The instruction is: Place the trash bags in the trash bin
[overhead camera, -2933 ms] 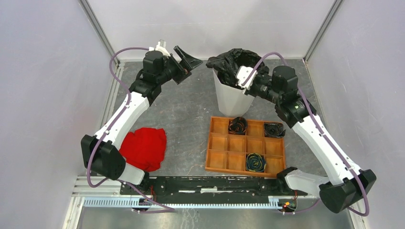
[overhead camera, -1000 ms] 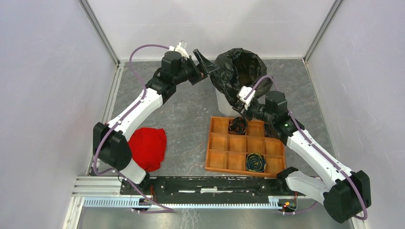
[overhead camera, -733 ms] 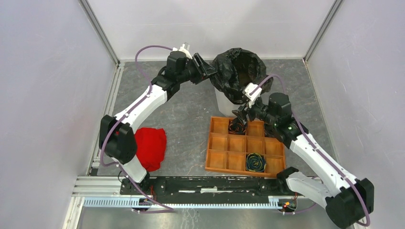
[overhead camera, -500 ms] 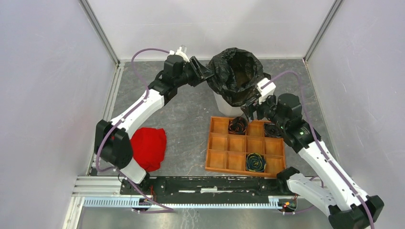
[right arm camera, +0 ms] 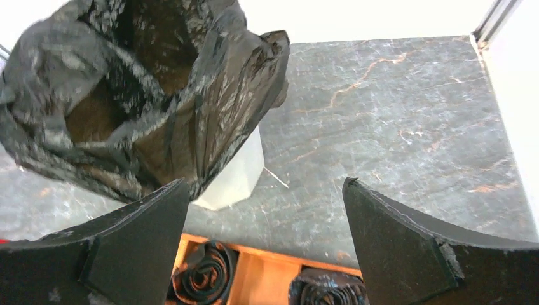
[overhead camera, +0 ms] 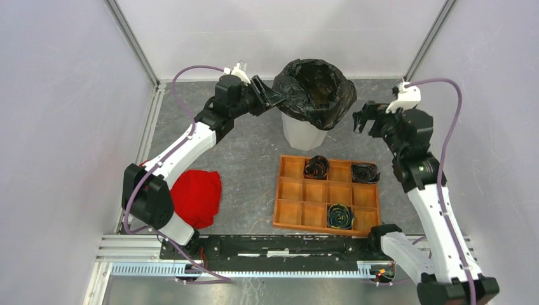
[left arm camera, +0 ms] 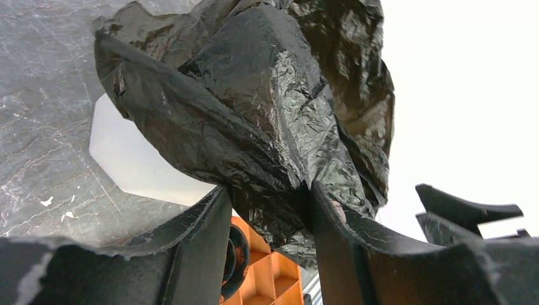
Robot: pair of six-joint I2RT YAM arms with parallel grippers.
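**Left arm, far edge.** The trash bag is draped open over the mouth of the trash bin. The bin stands upright near the middle of the far edge of the table. My left gripper is partly open around a crinkled fold of the bag's rim at the bin's left side, and the plastic bunches between my two fingers.

**Right arm.** My right gripper is spread wide with nothing in it. It sits to the right of the bin, apart from the bag.

**Elsewhere.** Three black rolls lie in separate compartments of the orange tray, between the bin and the near edge. A red cloth lies toward the near-left corner.
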